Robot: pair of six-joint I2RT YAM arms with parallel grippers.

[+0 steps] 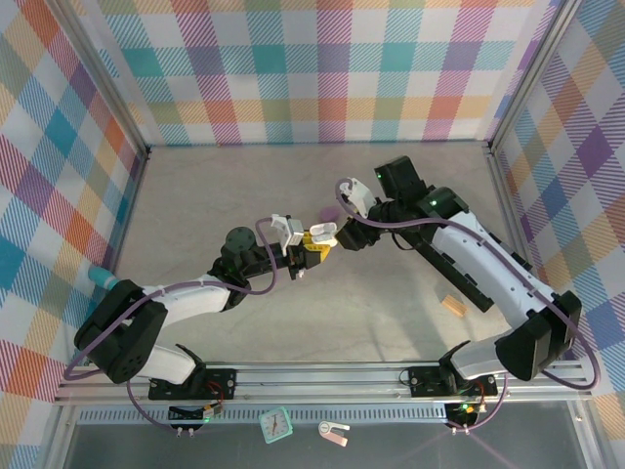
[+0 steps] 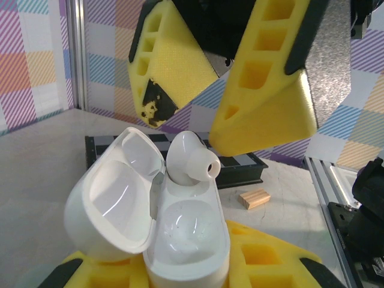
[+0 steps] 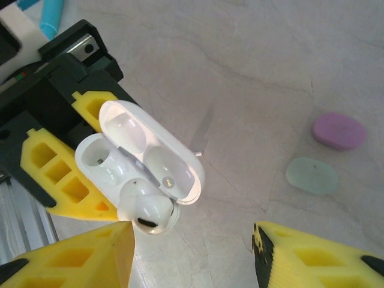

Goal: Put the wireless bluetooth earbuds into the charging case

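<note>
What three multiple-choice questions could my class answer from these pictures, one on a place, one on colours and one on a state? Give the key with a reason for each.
1. Where is the white charging case?
A) on a shelf
B) clamped in the left hand
C) hanging from the wall

2. What colours are the two small cases lying on the table?
A) red and black
B) purple and mint green
C) both white

3. The white charging case's lid is:
A) shut
B) taken off
C) open

Key:
1 B, that hand clamps its base from both sides.
2 B, the purple case and the mint green case lie near each other in the right wrist view.
3 C, the lid is tipped back and an earbud sticks up from one well.
</note>
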